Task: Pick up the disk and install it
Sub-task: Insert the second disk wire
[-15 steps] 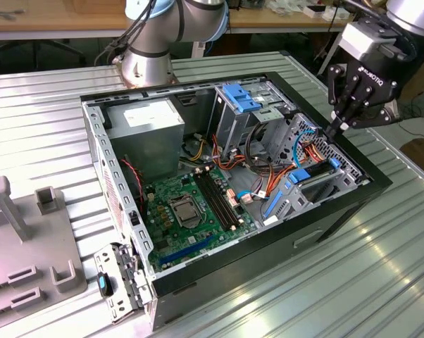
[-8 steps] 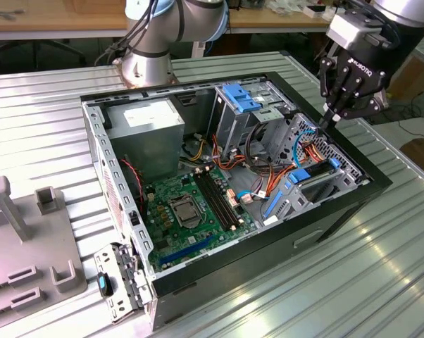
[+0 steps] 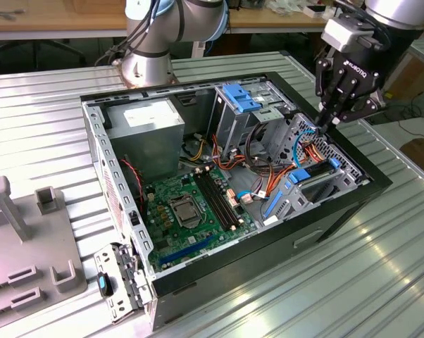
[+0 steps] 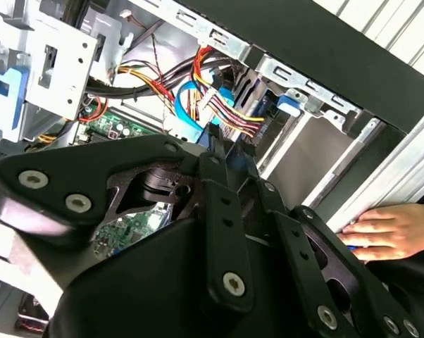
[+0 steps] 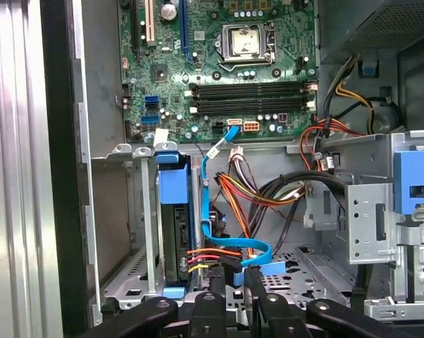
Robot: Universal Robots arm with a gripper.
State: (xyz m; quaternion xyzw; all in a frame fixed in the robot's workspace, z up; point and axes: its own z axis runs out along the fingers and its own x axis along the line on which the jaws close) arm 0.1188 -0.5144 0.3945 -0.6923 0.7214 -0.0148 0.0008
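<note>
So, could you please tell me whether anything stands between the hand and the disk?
Yes: in the first wrist view a blue flat cable and coloured power wires run beside the disk, right by the hand.

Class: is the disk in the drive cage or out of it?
In: the disk stands on edge inside the cage slot, cables running beside it.

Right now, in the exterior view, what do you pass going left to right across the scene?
Grey fixture block → open computer case → power supply box → motherboard → drive cage's blue bracket → gripper above the case's right end.
</note>
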